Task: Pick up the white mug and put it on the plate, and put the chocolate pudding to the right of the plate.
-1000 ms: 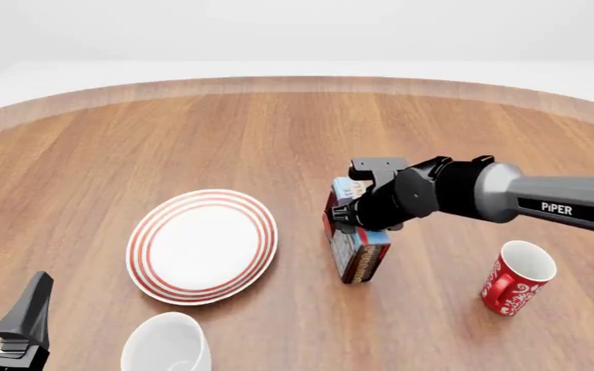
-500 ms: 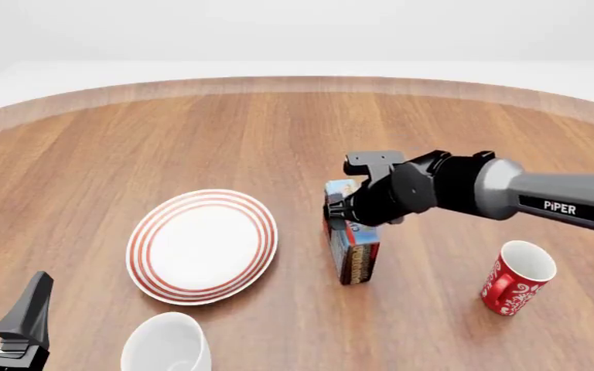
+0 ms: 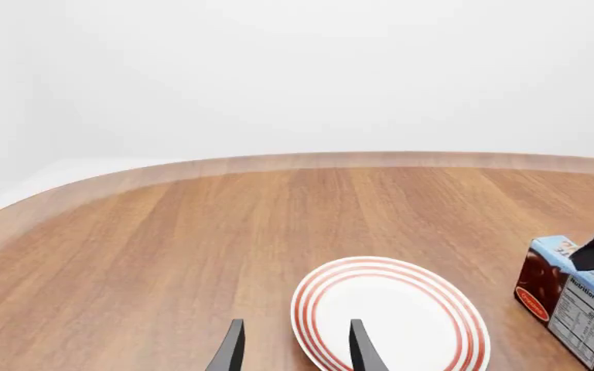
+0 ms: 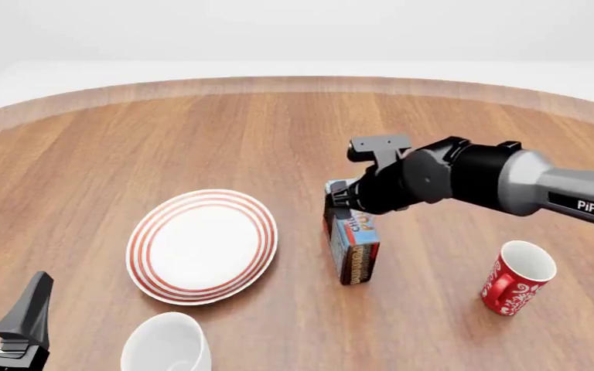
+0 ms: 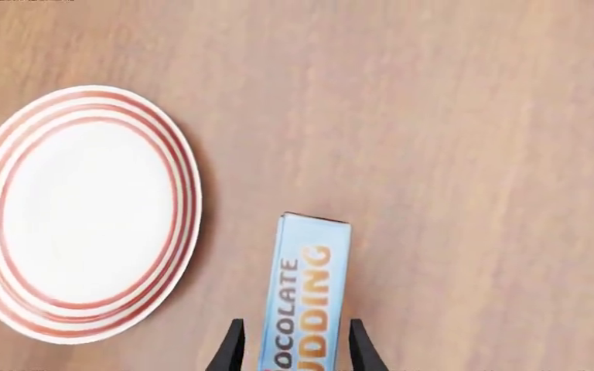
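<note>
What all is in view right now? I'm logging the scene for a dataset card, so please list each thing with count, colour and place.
plate: one, white with red rings, on the table left of centre.
chocolate pudding: one box, light-blue face and dark brown sides, standing on the table right of the plate, apart from it.
white mug: one, all white, near edge, just in front of the plate.
red mug: one, red with white swirls, far right.
table: one, brown wood, rounded far edge.
right claw: one, black, fingers either side of the pudding box; grip not clear.
left claw: one, black, open, at the near left, holding nothing.
</note>
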Available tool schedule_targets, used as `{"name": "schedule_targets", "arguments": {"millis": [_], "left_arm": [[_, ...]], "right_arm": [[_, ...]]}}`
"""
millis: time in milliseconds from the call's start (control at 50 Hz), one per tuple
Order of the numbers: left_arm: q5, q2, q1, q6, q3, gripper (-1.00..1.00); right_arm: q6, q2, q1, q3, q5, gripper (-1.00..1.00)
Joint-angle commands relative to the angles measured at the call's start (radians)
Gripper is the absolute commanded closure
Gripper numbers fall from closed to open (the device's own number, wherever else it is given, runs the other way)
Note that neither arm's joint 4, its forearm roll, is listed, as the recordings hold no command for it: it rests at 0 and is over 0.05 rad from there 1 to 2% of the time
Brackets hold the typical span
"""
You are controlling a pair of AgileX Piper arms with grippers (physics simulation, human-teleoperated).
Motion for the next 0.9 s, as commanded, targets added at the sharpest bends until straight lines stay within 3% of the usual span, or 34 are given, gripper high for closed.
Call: {"name": "schedule_targets", "arguments": {"millis": [20,640,900], "left_arm": [[0.000,0.000,0.000,0.000,0.000,-1.00],[0.000,0.000,0.000,0.000,0.000,-1.00],[0.000,0.000,0.000,0.000,0.000,-1.00]], "right_arm": [[-0.013,-0.043,0.000,0.020,0.000,-1.00],[-0.074,-0.202,0.003,0.152,-0.045,-1.00],[-0.066,-0.258,0.016,0.217,-0.077,-1.00]]}}
